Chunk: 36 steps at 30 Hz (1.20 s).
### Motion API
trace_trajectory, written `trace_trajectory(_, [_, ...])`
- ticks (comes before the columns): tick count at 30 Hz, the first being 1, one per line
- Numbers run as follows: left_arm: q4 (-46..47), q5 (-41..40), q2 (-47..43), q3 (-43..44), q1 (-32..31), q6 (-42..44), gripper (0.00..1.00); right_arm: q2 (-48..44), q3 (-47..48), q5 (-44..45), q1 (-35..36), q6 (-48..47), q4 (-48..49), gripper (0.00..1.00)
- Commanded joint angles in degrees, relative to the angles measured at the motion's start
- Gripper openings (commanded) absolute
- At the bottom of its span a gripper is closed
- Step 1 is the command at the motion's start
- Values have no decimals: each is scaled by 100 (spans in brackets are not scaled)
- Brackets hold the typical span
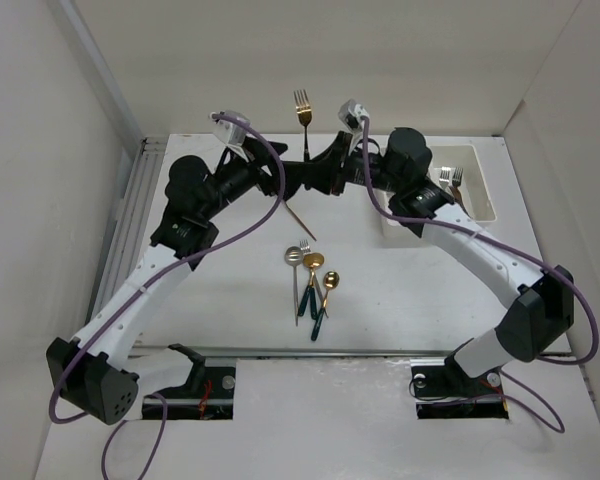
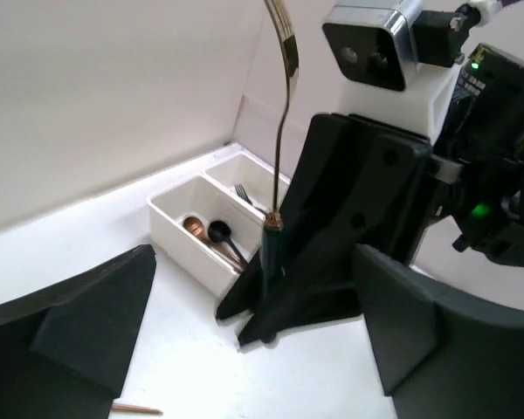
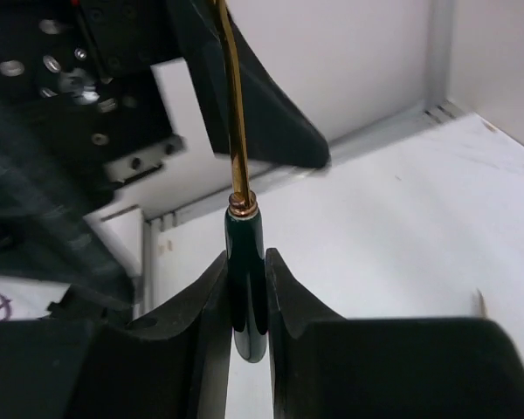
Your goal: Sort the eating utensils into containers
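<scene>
Looks like a handoff: the right gripper has its jaws clamped on the green handle of the gold fork, held upright over the back of the worktop. The left gripper has its jaws apart on either side. Next I'd guess it swings to the tray and drops the fork in with the other forks.

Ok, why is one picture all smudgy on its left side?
Right wrist view: the left arm sits very close to the lens, so it blurs, while the fork pinched in the right gripper looks sharp, its gold stem glinting. Top view: crisp, with soft shadows.
</scene>
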Motion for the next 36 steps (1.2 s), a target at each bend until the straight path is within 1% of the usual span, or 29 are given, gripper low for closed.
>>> trace_trajectory(1, [-690, -437, 113, 335, -29, 298, 100, -197, -25, 572, -546, -3, -346, 0])
trace_trajectory(2, [-849, -595, 174, 336, -29, 412, 100, -197, -25, 721, -757, -178, -717, 0])
trace_trajectory(3, [-1103, -971, 174, 397, -29, 526, 100, -197, 36, 1158, -985, -292, -1138, 0])
trace_trajectory(4, [-1201, -1175, 174, 397, -29, 753, 100, -197, 245, 1484, -1466, -468, -1612, 0])
trace_trajectory(5, [-1289, -1386, 174, 397, -29, 851, 100, -41, 439, 1966, -1679, -722, -2774, 0])
trace_trajectory(6, [-1446, -1588, 174, 397, -29, 957, 100, 100, 675, 2571, -1856, -1281, -3352, 0])
trace_trajectory(7, [-1509, -1964, 174, 345, -29, 1062, 100, 267, 1139, 3795, -2162, -1513, -3845, 0])
trace_trajectory(8, [-1570, -2159, 174, 345, -29, 1229, 100, 469, 1370, 4303, -2339, -1689, -4668, 0])
trace_trajectory(9, [-1649, -2353, 174, 292, -29, 1300, 100, 897, 1581, 4639, -2541, -1900, -4998, 0])
trace_trajectory(10, [-1815, -2694, 174, 292, -29, 1301, 100, 1110, 1774, 4782, -2769, -1989, -5271, 0])
trace_trajectory(11, [-1913, -2828, 174, 292, -29, 1388, 100, 1295, 2011, 4783, -3206, -2059, -5482, 0])
trace_trajectory(12, [-1992, -2934, 174, 240, -29, 1502, 100, 1610, 2066, 4722, -3385, -2112, -5702, 0])
trace_trajectory(14, [-2046, -3057, 174, 91, -29, 1581, 100, 1867, 2119, 4669, -3727, -2306, -5757, 0])
trace_trajectory(15, [-2046, -3136, 174, 3, -29, 1582, 100, 1981, 2119, 4669, -3782, -2376, -5670, 0])
trace_trajectory(16, [-2046, -3137, 96, -85, -29, 1651, 100, 2191, 2067, 4669, -3782, -2429, -5669, 0])
trace_trajectory(20, [-2071, -3259, -36, -463, -29, 1583, 100, 2790, 2225, 5125, -3782, -2517, -5721, 0])
trace_trajectory(21, [-2124, -3260, -37, -534, -29, 1530, 100, 2887, 2320, 5195, -3834, -2517, -5722, 2])
trace_trajectory(22, [-2177, -3260, -37, -534, -29, 1529, 100, 2966, 2391, 5196, -3896, -2456, -5722, 8])
trace_trajectory(24, [-2309, -3312, -37, -657, -29, 1477, 100, 3090, 2470, 5196, -3957, -2456, -5722, 15])
trace_trajectory(25, [-2309, -3313, -37, -657, -29, 1476, 100, 3168, 2558, 5196, -3958, -2456, -5722, 24])
trace_trajectory(27, [-2371, -3313, 16, -657, -29, 1476, 100, 3222, 2637, 5283, -3958, -2456, -5722, 35])
trace_trajectory(30, [-2371, -3261, 16, -657, -29, 1476, 100, 3283, 2786, 5406, -3958, -2587, -5783, 46])
trace_trajectory(33, [-2371, -3260, 69, -657, -29, 1476, 100, 3231, 2849, 5460, -3958, -2587, -5853, 61])
trace_trajectory(36, [-2371, -3260, 122, -710, -29, 1354, 100, 2986, 2849, 5266, -3958, -2518, -5854, 67])
